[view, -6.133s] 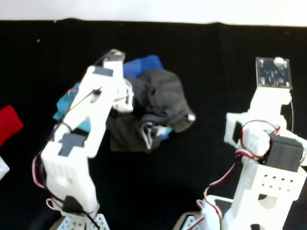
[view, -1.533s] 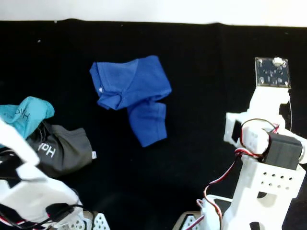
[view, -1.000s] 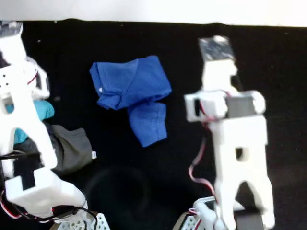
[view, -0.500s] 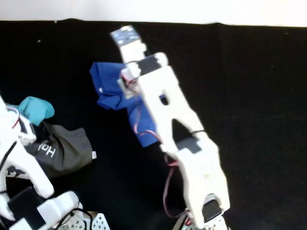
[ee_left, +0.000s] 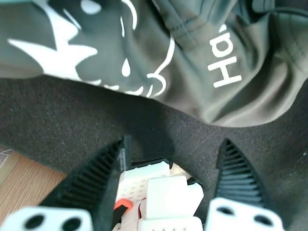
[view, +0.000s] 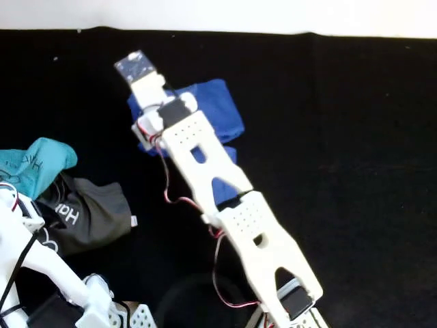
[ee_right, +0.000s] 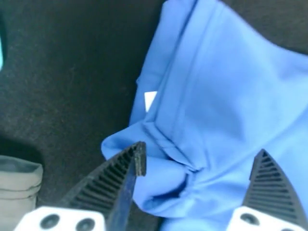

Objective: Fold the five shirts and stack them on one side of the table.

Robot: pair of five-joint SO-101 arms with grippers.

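Right jaws gape empty over the bunched blue shirt (ee_right: 219, 82) — left jaws released too — pinching here likely grabs several folds and drags it crumpled.

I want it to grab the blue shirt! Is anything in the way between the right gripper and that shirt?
Nothing visible is in the way. The open right gripper hangs just over the crumpled blue shirt, with only that shirt's cloth below it. The grey shirt and the teal shirt lie together, off to the side.
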